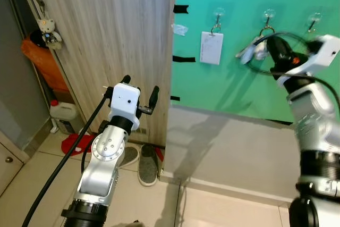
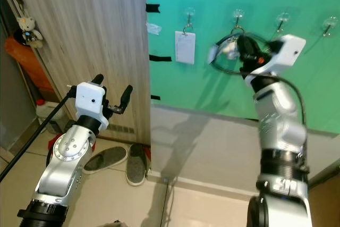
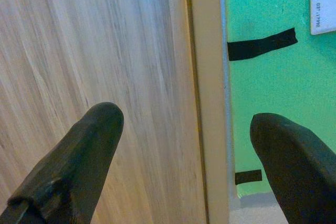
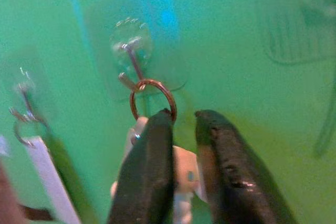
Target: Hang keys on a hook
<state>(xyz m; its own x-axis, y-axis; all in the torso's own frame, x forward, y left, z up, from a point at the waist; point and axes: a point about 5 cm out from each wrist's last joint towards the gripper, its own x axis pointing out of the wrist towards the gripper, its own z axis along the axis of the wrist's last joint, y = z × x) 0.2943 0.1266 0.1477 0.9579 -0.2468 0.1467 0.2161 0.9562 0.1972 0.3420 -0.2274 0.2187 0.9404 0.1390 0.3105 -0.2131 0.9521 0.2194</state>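
Green wall (image 1: pixel 239 89) spans the scene from twelve to three o'clock, a wooden door (image 1: pixel 106 35) at eleven. Right hand (image 4: pixel 184 121), fingers narrow, holds the keys (image 4: pixel 181 174) up at two o'clock, their ring (image 4: pixel 152 98) looped on a clear hook (image 4: pixel 131 51). Left hand (image 1: pixel 139 93) hovers wide before the door's edge.
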